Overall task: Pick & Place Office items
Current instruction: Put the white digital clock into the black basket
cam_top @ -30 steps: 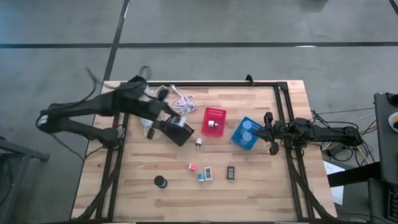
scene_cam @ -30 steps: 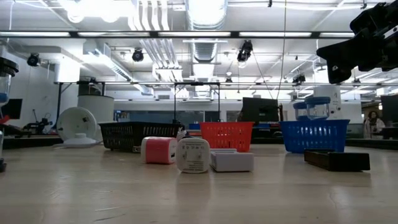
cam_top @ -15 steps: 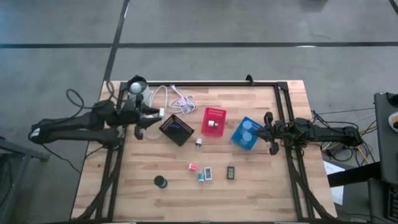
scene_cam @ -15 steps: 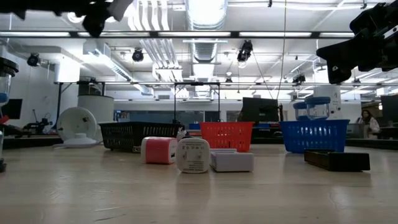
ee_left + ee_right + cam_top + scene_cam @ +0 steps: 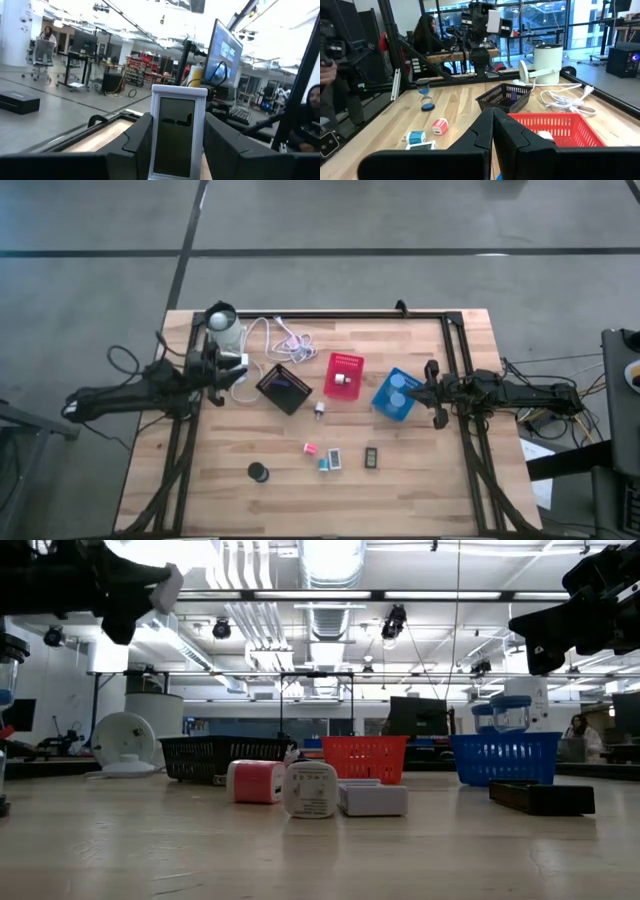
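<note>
My left gripper (image 5: 234,367) hangs over the table's left part, near the white lamp (image 5: 220,319), shut on a small white-framed block with a dark face (image 5: 179,131). The block also shows as a white bit (image 5: 169,586) high in the low view. Loose office items lie on the near middle of the table: a black disc (image 5: 259,471), a pink block (image 5: 310,448), a teal block (image 5: 324,464), a white block (image 5: 337,458) and a black block (image 5: 371,457). My right gripper (image 5: 437,398) waits shut beside the blue bin (image 5: 395,393). My left gripper pinches the white-framed block by its two long side edges (image 5: 155,136) between its two fingers (image 5: 134,141). The fingers point about level, toward the table's right side. The block sticks out past the fingertips and is lifted clear of the table.
A black bin (image 5: 283,388), a red bin (image 5: 343,375) with a white piece inside and the blue bin with pale-blue round pieces stand in a row across the middle. The lamp's white cable (image 5: 285,338) lies at the far left. A small white-and-black piece (image 5: 320,411) stands near the red bin.
My left gripper has drawn back from over the black bin toward the table's left edge and has sunk. It has tipped from slanting down to about level, and it has carried the white-framed block along. My right arm has kept still.
</note>
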